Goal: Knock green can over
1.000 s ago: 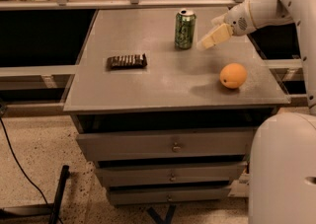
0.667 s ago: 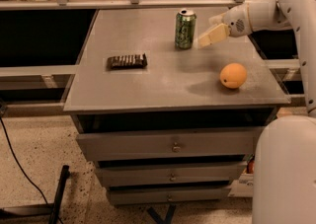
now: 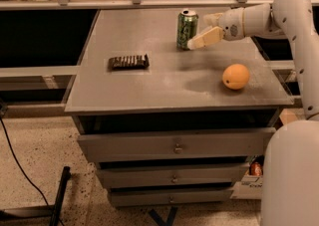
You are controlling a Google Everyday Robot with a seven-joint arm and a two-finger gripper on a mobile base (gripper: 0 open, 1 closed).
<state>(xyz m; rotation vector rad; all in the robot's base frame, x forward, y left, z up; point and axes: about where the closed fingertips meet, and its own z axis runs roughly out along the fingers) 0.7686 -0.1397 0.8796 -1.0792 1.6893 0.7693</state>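
The green can (image 3: 187, 30) stands upright on the grey cabinet top (image 3: 164, 83), toward the back middle. It has pale mottled print and a silver top. My gripper (image 3: 202, 33) reaches in from the right and sits right beside the can's right side. The fingers are spread apart and hold nothing. The near finger (image 3: 205, 38) has its tip at the can's lower right edge. The white arm (image 3: 279, 16) comes in from the right edge.
An orange fruit (image 3: 236, 76) lies at the front right of the top. A dark flat snack packet (image 3: 128, 61) lies to the left. Drawers (image 3: 174, 145) are below. A railing and shelf run behind the cabinet. My white base (image 3: 291, 175) is at the lower right.
The gripper has moved left, closing the gap to the can's right side. The can still stands upright where it was.
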